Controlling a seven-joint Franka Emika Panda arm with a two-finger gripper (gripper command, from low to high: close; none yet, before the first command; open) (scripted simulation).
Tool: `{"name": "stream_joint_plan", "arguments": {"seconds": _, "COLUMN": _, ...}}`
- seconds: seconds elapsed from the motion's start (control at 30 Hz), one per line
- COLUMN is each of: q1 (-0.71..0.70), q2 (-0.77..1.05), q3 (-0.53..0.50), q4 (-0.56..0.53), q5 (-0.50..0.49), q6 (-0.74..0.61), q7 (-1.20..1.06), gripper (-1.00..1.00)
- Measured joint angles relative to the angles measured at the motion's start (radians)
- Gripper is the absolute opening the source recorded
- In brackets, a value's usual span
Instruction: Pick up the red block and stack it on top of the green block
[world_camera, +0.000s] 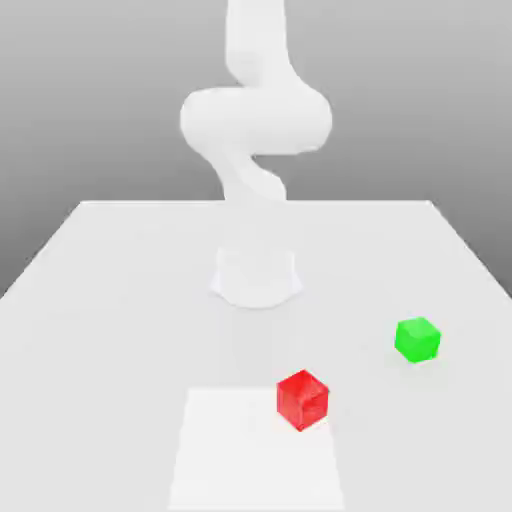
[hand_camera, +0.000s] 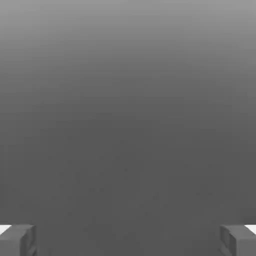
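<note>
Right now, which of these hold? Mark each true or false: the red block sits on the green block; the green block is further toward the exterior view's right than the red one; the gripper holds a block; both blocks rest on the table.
1. The red block sits on the green block. False: they lie apart.
2. The green block is further toward the exterior view's right. True.
3. The gripper holds a block. False: its jaws stand wide with nothing between them.
4. Both blocks rest on the table. True.

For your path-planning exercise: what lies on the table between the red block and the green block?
Nothing: in the exterior view, only bare white table separates the red block from the green block.
</note>
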Motion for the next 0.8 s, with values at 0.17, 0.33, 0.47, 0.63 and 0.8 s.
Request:
{"name": "stream_joint_plan", "arguments": {"seconds": 0.17, "q1": -0.068, "q2": 0.172, "q3": 0.116, "q4": -0.128, "q5": 0.003, "q6": 0.116, "q7": 0.246, "gripper": 0.0}}
{"name": "stream_joint_plan", "arguments": {"seconds": 0.33, "q1": -0.121, "q2": 0.343, "q3": 0.21, "q4": -0.252, "q5": 0.003, "q6": 0.229, "q7": 0.488, "gripper": 0.0}}
{"name": "stream_joint_plan", "arguments": {"seconds": 0.47, "q1": -0.152, "q2": 0.474, "q3": 0.269, "q4": -0.35, "q5": 0.008, "q6": 0.318, "q7": 0.672, "gripper": 0.0}}
{"name": "stream_joint_plan", "arguments": {"seconds": 0.63, "q1": -0.156, "q2": 0.632, "q3": 0.315, "q4": -0.472, "q5": 0.042, "q6": 0.428, "q7": 0.883, "gripper": 0.0}}
{"name": "stream_joint_plan", "arguments": {"seconds": 0.8, "q1": -0.164, "q2": 0.756, "q3": 0.31, "q4": -0.486, "q5": -0.04, "q6": 0.525, "q7": 1.004, "gripper": 0.0}}
